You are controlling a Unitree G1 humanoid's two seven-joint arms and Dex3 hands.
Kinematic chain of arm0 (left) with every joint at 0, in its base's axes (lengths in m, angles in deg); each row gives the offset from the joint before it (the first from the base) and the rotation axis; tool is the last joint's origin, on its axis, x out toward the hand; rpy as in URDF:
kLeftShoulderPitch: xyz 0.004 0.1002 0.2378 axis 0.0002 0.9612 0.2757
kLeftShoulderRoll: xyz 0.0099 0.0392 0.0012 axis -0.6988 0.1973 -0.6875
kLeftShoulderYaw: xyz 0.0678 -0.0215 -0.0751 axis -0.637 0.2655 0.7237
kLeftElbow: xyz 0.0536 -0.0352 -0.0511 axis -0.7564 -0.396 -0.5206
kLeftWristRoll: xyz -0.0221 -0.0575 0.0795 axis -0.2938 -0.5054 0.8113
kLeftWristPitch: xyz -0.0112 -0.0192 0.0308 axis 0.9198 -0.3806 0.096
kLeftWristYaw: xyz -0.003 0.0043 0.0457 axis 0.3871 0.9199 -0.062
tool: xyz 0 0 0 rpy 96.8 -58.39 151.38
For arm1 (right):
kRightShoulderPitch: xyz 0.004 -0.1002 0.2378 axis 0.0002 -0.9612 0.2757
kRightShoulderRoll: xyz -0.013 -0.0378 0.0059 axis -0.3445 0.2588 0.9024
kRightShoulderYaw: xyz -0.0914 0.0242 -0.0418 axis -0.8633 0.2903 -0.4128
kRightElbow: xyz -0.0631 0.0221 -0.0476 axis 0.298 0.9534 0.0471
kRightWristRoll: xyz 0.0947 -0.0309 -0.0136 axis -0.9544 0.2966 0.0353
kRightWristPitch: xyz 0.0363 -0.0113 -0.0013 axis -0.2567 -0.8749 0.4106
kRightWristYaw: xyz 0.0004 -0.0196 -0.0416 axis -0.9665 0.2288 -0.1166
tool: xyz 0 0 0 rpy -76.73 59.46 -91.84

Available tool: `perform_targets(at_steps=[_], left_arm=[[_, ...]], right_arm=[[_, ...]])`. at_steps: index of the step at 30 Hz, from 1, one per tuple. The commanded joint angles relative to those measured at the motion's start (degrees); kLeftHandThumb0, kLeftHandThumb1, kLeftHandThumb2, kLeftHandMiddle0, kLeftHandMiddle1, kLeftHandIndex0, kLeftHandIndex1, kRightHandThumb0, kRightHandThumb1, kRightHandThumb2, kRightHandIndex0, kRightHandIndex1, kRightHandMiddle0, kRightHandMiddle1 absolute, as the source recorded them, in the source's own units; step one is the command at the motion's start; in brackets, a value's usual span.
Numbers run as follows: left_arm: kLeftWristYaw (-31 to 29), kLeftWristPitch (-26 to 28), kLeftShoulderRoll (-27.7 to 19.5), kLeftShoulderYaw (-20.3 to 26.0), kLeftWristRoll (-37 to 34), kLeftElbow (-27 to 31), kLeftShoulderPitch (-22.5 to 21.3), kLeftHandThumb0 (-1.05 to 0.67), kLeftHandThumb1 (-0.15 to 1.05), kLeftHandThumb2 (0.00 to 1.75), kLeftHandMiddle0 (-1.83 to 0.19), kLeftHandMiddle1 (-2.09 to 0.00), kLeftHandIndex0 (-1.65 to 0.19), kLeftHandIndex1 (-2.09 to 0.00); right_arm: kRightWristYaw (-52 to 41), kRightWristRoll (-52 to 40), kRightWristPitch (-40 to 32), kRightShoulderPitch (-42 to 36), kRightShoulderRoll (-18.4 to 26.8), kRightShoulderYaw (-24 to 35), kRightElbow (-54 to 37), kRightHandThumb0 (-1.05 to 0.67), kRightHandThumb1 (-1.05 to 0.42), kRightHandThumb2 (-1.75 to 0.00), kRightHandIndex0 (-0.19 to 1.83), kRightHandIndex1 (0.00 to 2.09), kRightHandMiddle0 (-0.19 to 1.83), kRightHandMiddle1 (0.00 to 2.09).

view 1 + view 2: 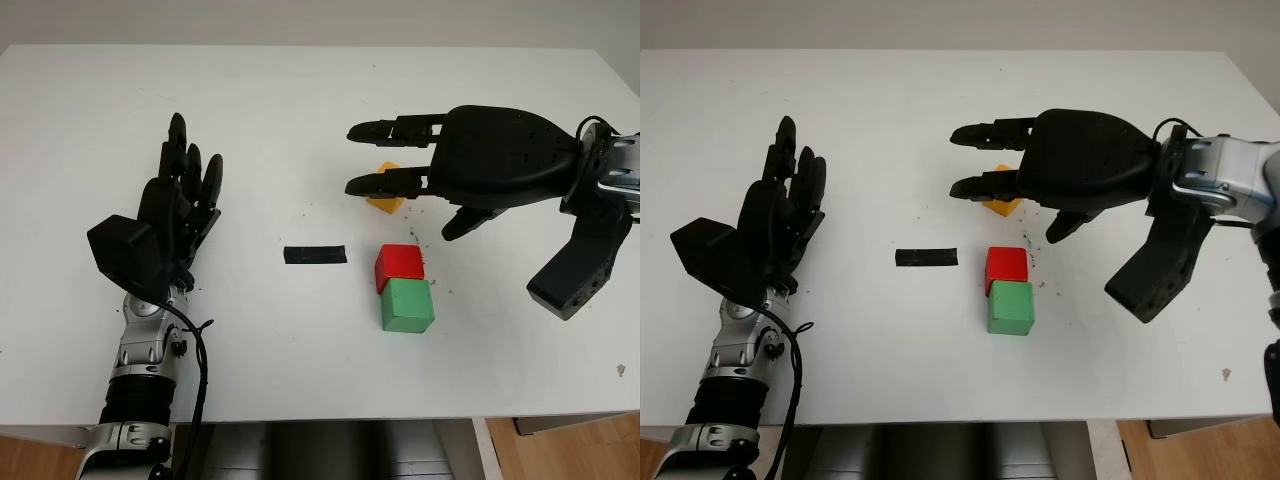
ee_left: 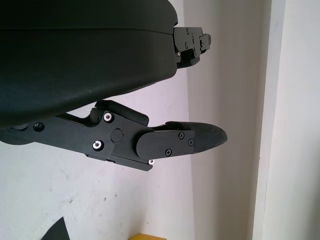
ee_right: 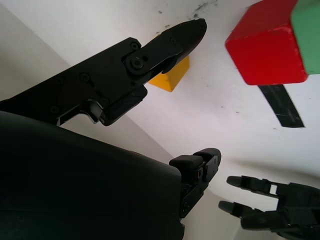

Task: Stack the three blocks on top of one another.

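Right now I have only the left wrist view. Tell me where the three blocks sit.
Observer: The red block and green block touch side by side on the table, right of centre. Nothing is stacked.
Operator: Give me the yellow one.
Observer: The yellow block lies just beyond the red one, partly under the right hand.
Operator: Report whether that hand holds it.
Observer: No, it is open above the block. The left hand is open at the table's left.
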Motion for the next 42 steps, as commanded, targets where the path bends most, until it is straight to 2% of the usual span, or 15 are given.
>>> perform_targets(at_steps=[1,22,42], left_arm=[[0.1,-0.3,0.2,0.0,0.2,-0.4,-0.5,-0.6,1.05,0.43,0.06,-0.06,0.07,-0.06],[0.0,0.2,0.3,-0.8,1.5,-0.3,-0.3,-0.61,1.05,0.45,0.07,-0.06,0.08,-0.05],[0.7,1.7,0.8,-1.4,1.6,1.9,0.6,-0.6,1.05,0.46,0.08,-0.05,0.08,-0.05]], right_arm=[[1.0,-0.3,0.9,0.6,0.8,-0.5,0.3,-0.66,-0.74,-0.05,0.11,0.04,0.38,0.09],[5.3,1.5,4.9,-3.2,2.0,-3.8,2.5,-0.62,-0.82,-0.06,0.1,0.04,0.43,0.12],[8.1,4.5,3.5,-3.6,0.3,-6.9,3.7,-0.59,-0.85,-0.06,0.06,0.04,0.45,0.14]])
